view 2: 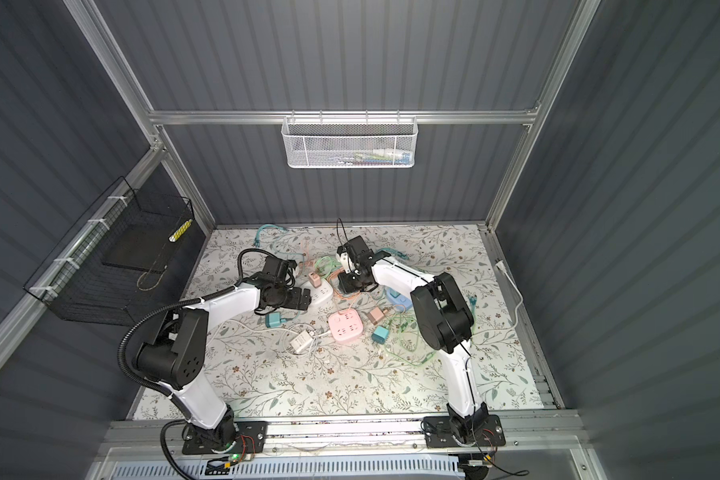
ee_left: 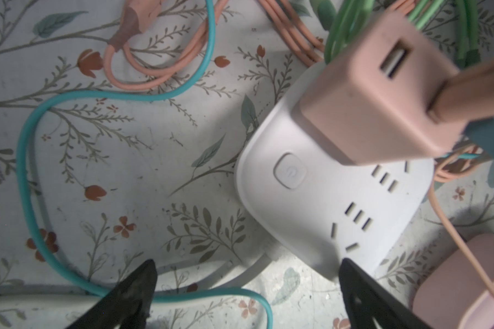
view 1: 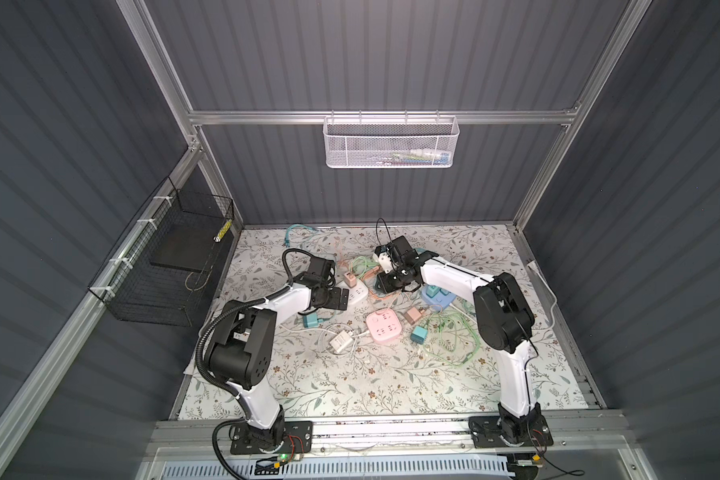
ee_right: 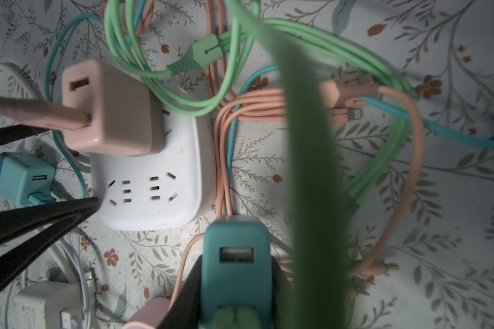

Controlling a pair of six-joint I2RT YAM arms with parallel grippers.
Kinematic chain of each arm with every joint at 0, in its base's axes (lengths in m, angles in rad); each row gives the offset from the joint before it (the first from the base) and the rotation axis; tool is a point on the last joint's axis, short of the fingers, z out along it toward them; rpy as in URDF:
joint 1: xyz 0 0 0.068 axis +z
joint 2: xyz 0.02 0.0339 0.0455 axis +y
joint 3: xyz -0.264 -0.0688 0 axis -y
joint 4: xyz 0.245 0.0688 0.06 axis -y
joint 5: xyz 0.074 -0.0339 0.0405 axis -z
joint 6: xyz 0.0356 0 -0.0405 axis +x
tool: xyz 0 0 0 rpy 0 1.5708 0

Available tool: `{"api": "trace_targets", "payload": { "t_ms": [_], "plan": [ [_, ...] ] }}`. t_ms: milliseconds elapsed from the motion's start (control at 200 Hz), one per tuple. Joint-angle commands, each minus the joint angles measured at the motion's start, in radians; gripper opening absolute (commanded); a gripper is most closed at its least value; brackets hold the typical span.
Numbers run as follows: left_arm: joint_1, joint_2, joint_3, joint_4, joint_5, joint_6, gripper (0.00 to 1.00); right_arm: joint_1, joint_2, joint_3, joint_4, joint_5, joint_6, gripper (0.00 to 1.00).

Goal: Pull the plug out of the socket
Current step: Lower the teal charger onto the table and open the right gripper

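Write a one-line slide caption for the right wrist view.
Right pincer grips a teal charger near the white socket, with a pink plug plugged in.

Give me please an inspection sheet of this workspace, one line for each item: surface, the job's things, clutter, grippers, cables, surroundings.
Surface: floral table cover, crowded in the middle.
Job's things: pink plug sits in the white socket, not yet pulled.
Clutter: pink socket cube, white charger, teal charger.
Grippers: left gripper open, at the white socket's edge; right gripper shut on a teal adapter.
Cables: green cable, salmon cable and teal cable lie tangled near the socket.
Surroundings: white mesh basket on the rear rail; black wire basket on the left wall.
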Motion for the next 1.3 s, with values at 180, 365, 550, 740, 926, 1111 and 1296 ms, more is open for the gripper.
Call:
{"api": "trace_targets", "payload": {
  "t_ms": [180,365,550,740,926,1111,1296],
  "plan": [
    [0.005,-0.079,-0.042,0.028,0.038,-0.007,1.0,-0.027,0.045,0.043,-0.017,-0.151,0.037,0.27],
    [0.004,-0.095,-0.053,0.039,0.014,-0.007,1.0,-0.043,0.065,0.047,-0.026,-0.167,0.051,0.3],
    [0.004,-0.099,-0.05,0.034,0.007,-0.007,1.0,-0.061,0.055,0.031,-0.022,-0.186,0.053,0.36],
    [0.004,-0.114,-0.058,0.041,-0.001,-0.013,1.0,-0.073,0.051,0.044,-0.052,-0.18,0.051,0.47],
    [0.004,-0.119,-0.059,0.048,-0.012,-0.024,1.0,-0.075,0.028,0.033,-0.042,-0.159,0.058,0.57],
    [0.004,-0.125,-0.062,0.054,-0.024,-0.032,1.0,-0.076,0.005,0.04,-0.054,-0.12,0.064,0.66],
    [0.004,-0.142,-0.079,0.066,-0.045,-0.041,1.0,-0.076,-0.036,0.035,-0.051,-0.107,0.074,0.77]
  ]
}}
